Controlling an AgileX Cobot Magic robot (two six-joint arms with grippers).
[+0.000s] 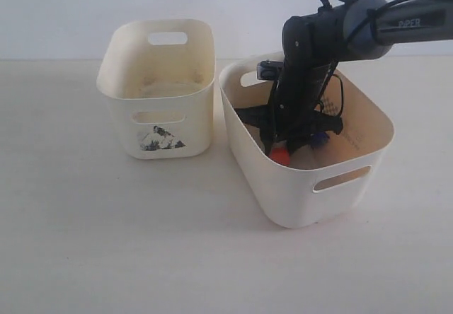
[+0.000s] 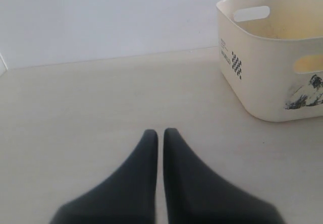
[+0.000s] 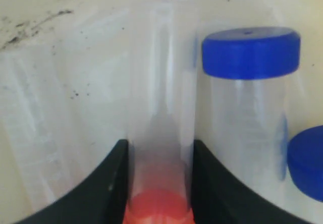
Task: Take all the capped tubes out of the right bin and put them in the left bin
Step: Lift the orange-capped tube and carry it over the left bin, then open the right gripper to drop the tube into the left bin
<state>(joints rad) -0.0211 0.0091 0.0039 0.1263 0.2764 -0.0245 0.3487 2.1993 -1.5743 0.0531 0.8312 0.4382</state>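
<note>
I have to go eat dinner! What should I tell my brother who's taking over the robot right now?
Left gripper: shut, empty, over the table near the left bin.
Right gripper: down in the right bin, fingers shut on the orange-red-capped tube.
Two blue-capped tubes lie beside it there.
Done: nothing yet; no tube shows in the left bin.
Left: carry all three across.

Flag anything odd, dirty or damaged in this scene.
Only grime stands out. Dark specks and a smear mark the right bin's inner surface, seen in the right wrist view. The left bin's floor looks pale cream, with no clear stain. No spill or breakage shows.
</note>
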